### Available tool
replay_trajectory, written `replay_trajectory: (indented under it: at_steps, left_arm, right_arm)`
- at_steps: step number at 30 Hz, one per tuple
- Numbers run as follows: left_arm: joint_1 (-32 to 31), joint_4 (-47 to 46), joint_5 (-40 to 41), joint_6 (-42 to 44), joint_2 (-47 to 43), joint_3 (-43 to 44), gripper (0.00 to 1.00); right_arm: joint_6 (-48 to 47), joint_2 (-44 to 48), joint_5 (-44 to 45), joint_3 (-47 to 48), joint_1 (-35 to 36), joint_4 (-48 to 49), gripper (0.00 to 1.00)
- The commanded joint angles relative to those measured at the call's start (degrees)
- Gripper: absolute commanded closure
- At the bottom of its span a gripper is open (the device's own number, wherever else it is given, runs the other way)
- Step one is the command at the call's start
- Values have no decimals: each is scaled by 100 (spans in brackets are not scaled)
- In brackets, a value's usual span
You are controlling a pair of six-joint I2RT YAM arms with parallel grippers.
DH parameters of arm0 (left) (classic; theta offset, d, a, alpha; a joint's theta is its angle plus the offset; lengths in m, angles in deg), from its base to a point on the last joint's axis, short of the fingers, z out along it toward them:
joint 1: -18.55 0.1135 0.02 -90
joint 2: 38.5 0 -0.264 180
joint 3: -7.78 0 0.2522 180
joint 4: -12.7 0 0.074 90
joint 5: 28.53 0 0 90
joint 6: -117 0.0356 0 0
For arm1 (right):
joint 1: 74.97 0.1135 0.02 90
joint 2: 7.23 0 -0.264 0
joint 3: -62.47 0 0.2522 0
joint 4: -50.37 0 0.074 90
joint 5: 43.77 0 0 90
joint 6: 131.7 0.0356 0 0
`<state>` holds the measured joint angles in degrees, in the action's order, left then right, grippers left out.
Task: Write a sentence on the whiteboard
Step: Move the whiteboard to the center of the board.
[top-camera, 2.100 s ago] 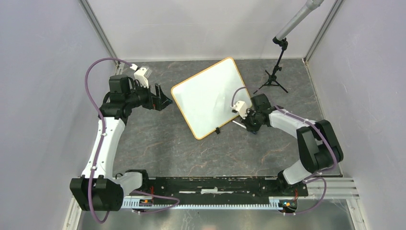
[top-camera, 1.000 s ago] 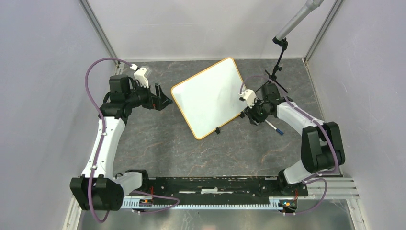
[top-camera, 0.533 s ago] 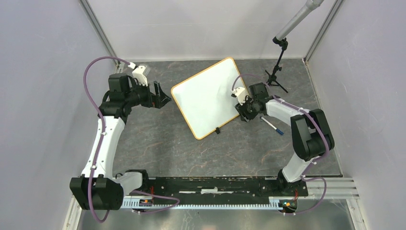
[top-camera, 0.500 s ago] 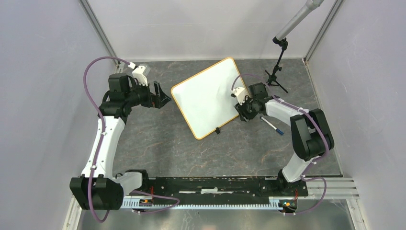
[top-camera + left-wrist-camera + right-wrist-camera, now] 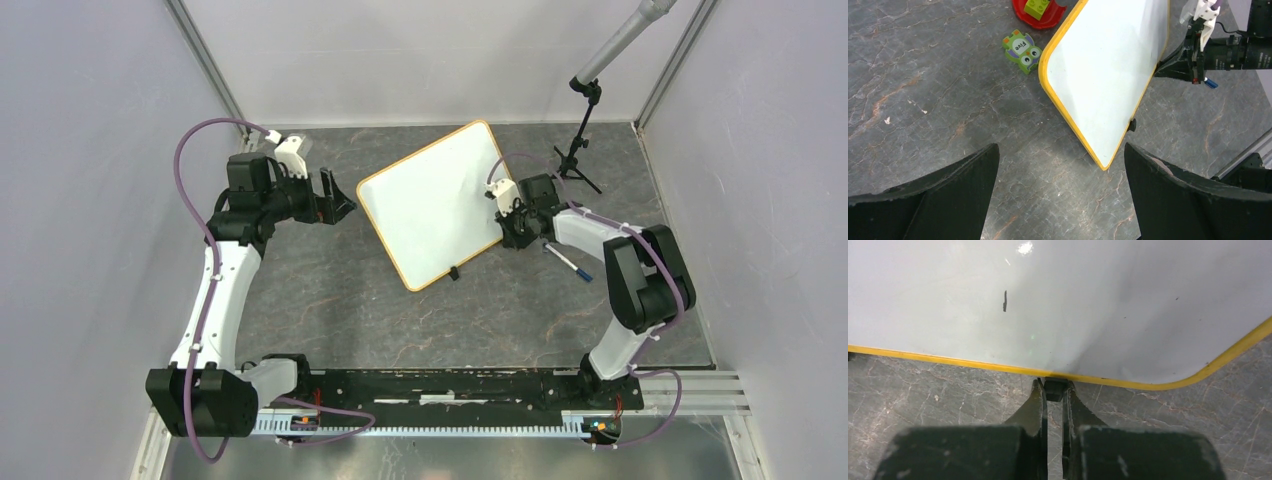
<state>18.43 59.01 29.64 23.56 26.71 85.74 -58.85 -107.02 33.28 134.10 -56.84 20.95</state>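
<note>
The whiteboard (image 5: pixel 435 200) is propped up at a slant, turned askew, near the middle of the far edge of the table (image 5: pixel 330 300). A small black clip (image 5: pixel 1054 388) on its yellow rim is pinched by the right gripper (image 5: pixel 507 232). The left gripper (image 5: pixel 343 207) is spread wide, grasping nothing, beside the board's left corner.

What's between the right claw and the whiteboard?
Only a small black clip on the whiteboard, pinched in the shut right claw, as the right wrist view shows.
</note>
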Motion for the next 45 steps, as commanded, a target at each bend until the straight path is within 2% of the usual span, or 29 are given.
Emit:
replay_trajectory:
  at_steps: [1,8,18,25,31,32,35,36,37,38,42,45]
  left_arm:
    - [0,-245,33,-208,4,242,0]
    - [3,-346,37,-314,-10,195,0]
    - [-1,-390,216,-394,-116,137,0]
    - [-1,-355,373,-420,-172,154,0]
    - [3,-338,432,-403,-198,154,0]
    - [-1,-338,437,-403,-197,146,0]
    - [3,-337,457,-394,-188,146,0]
    - [3,-338,459,-394,-185,146,0]
    - [3,-338,460,-394,-181,145,0]
    - [3,-339,442,-394,-172,145,0]
    - [3,-338,330,-403,-115,186,0]
    - [2,-299,347,-411,-68,256,0]
  right_arm:
    - [42,483,-4,-549,94,-193,100]
    - [455,1273,122,-1406,200,-525,100]
    - [1146,1976,442,-2038,713,-1130,100]
    - [1400,2458,652,-1947,1272,-1366,100]
    - [1550,2402,670,-1832,1326,-1675,99]
    - [1597,2425,607,-1882,1325,-1684,96]
    - [1654,2565,538,-1935,1333,-1673,80]
    - [1645,2624,488,-1935,1328,-1668,70]
    - [1616,2704,435,-1927,1327,-1669,54]
    - [1583,2791,306,-1928,1327,-1672,49]
    - [1410,3127,241,-1788,1325,-1772,37]
    - [1097,3294,515,-1407,1136,-2010,31]
